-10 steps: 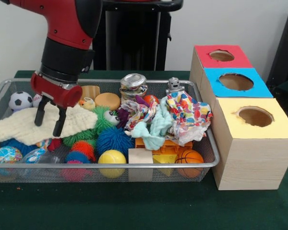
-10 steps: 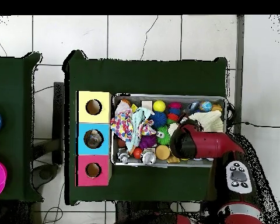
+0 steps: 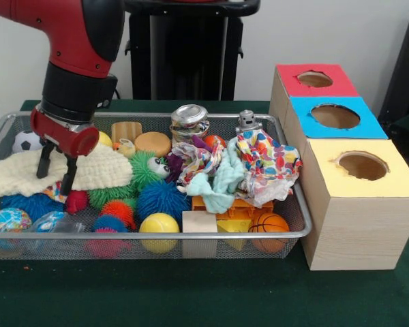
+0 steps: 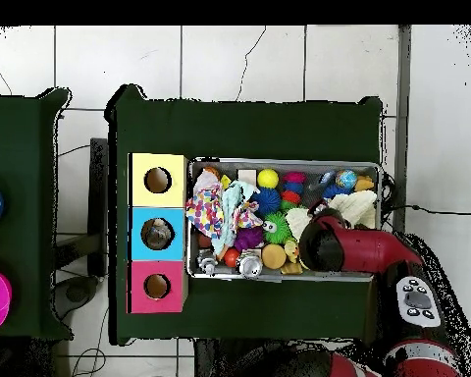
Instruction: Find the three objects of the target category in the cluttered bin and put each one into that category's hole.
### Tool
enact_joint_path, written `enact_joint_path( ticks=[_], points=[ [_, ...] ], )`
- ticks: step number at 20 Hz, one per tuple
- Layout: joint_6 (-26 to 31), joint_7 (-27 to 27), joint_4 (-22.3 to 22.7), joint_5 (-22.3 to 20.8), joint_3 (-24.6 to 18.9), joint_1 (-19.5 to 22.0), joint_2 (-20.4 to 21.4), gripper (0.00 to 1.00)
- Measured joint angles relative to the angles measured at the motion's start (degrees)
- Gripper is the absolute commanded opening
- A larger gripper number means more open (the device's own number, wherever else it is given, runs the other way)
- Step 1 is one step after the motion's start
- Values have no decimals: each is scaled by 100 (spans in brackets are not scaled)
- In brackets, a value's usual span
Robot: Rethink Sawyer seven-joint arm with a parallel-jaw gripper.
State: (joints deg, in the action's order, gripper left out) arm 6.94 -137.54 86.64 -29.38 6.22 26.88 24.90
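The wide, shallow silver wire-mesh bin sits on the dark green table, and it is full of toys. The red and black robot arm comes down over the left part of the bin in the front view. Its gripper has two thin black fingers with a wide gap between them — they hold nothing. The tips hang right at the front edge of a fluffy cream knitted cloth that lies across the left half of the bin.

Below the gripper, at the bin's front left corner, a see-through crinkly plastic bottle with a blue label lies on its side. It is partly hidden by the bin's rim and by a bright globe-pattern ball just beside it. I can only see this one bottle.

In the middle of the bin sit a green fuzzy toy with an eye, a spiky blue ball and a smooth yellow ball. A shiny silver metal can stands at the bin's back wall.

To the right of the bin stands a pale wooden box with three holes. The round hole in the red square face is the one farthest back — well apart from the gripper.

In the overhead view the arm covers the right side of the bin, and the gripper itself is hidden under it.
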Motion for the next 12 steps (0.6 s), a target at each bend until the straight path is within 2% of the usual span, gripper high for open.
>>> enact_joint_path(
  ticks=[12],
  points=[
    [1,0,2,65,-1,-172,14,100]
  ],
)
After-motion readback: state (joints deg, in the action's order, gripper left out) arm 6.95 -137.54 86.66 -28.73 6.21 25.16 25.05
